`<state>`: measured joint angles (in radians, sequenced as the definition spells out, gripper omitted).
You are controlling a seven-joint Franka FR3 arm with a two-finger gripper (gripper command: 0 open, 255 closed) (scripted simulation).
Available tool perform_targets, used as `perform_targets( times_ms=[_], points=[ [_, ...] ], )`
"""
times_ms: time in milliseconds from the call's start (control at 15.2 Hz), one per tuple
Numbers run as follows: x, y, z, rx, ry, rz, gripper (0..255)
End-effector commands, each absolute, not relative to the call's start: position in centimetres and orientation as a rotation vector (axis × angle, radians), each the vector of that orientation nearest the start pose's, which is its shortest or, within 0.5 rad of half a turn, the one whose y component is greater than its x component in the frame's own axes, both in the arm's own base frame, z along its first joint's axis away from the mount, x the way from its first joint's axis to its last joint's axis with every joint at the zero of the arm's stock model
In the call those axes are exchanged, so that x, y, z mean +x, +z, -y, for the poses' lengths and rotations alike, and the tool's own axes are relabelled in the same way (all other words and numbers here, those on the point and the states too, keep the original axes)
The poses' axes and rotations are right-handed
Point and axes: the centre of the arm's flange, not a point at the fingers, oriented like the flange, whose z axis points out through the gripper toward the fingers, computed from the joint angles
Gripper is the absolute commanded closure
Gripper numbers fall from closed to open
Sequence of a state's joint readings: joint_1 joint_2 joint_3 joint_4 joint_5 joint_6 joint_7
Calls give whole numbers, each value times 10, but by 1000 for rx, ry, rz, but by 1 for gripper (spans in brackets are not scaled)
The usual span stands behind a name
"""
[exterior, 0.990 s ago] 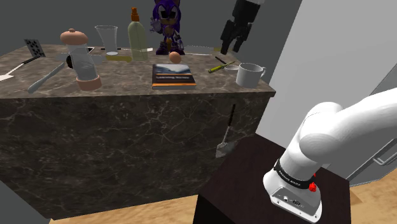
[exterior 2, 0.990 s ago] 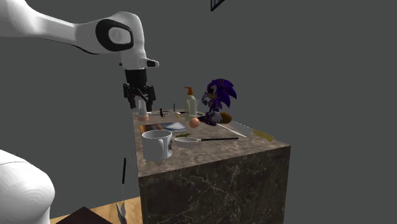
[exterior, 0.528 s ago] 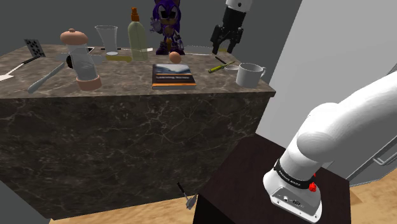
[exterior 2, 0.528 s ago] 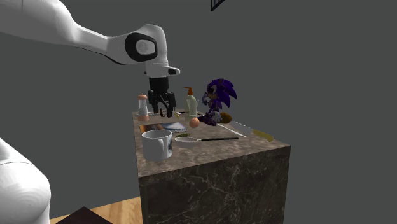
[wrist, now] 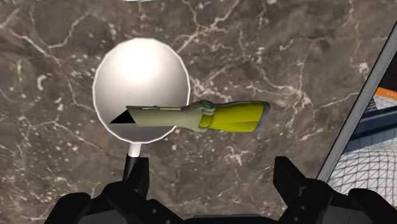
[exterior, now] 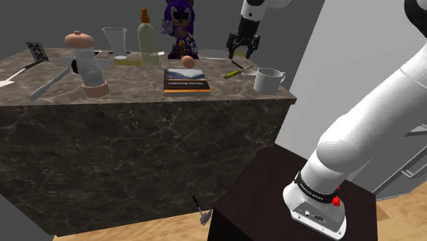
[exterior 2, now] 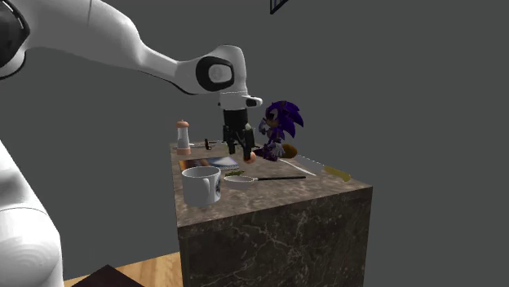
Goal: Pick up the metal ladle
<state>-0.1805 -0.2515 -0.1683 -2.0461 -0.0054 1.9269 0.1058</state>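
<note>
We see the pincer (wrist: 212, 170) open, fingers apart with nothing between them, above the marble surface (wrist: 267, 51). The ladle (wrist: 141, 76) lies flat below it, with a white bowl and a black handle end by one finger. A yellow-handled knife (wrist: 210, 117) overlaps the bowl. In the second exterior view, the ladle sits at 3 o'clock of the mug (exterior 2: 200, 187).

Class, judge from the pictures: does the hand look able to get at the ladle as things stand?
Probably yes: the open hand hangs above the ladle, whose handle end looks free. A yellow-handled knife lies across its bowl, though, and may shift.
</note>
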Motion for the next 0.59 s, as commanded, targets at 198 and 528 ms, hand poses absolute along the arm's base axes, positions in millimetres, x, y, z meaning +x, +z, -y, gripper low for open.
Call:
perform_targets(
  times_ms=[198,528],
  points=[
    [488,537,230,-2995,-193,-915,0],
    [499,518,270,-2959,-183,-1062,0]
  ],
)
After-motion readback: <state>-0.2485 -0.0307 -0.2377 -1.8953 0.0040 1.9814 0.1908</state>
